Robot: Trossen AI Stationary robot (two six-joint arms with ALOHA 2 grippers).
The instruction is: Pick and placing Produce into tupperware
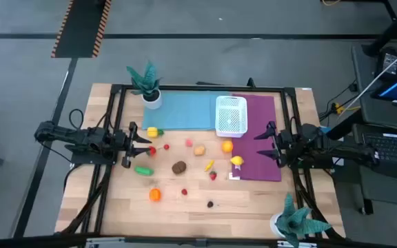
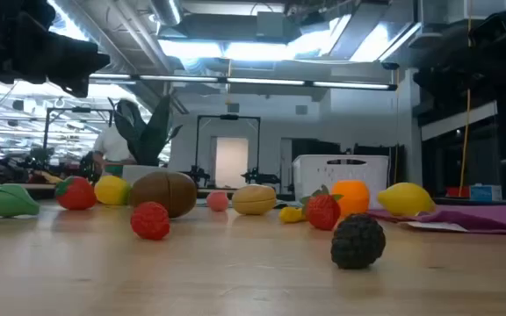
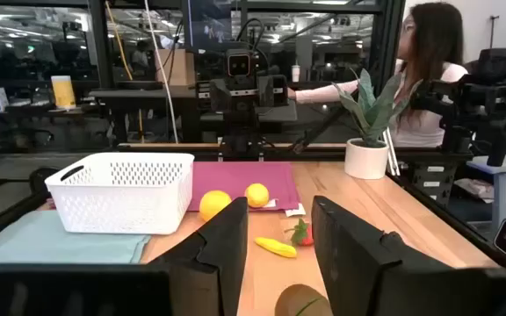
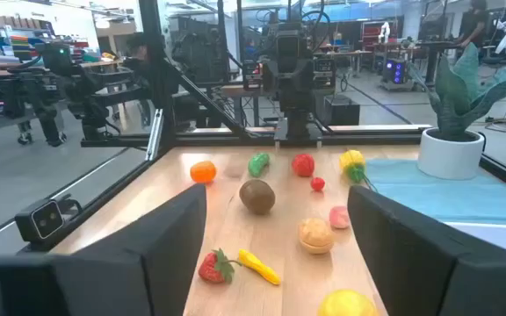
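Note:
The produce lies scattered on the wooden table: a brown piece (image 1: 178, 167), a green one (image 1: 143, 170), an orange one (image 1: 155, 195), a dark berry (image 1: 210, 204) and others; an orange (image 1: 227, 146) and a lemon (image 1: 236, 160) rest on the purple mat's edge. The white tupperware (image 1: 230, 114) stands at the far side on the two mats and shows nothing inside. My left gripper (image 1: 140, 141) hovers open at the table's left, level, pointing toward the produce (image 3: 275, 247). My right gripper (image 1: 264, 141) hovers open over the purple mat, facing left toward the produce (image 4: 256, 197).
A blue mat (image 1: 181, 110) and a purple mat (image 1: 257, 138) lie flat at the far and right sides. Teal potted plants stand at the far left corner (image 1: 147, 84) and the near right corner (image 1: 298, 220). A person (image 3: 429, 70) is beyond the table's right side.

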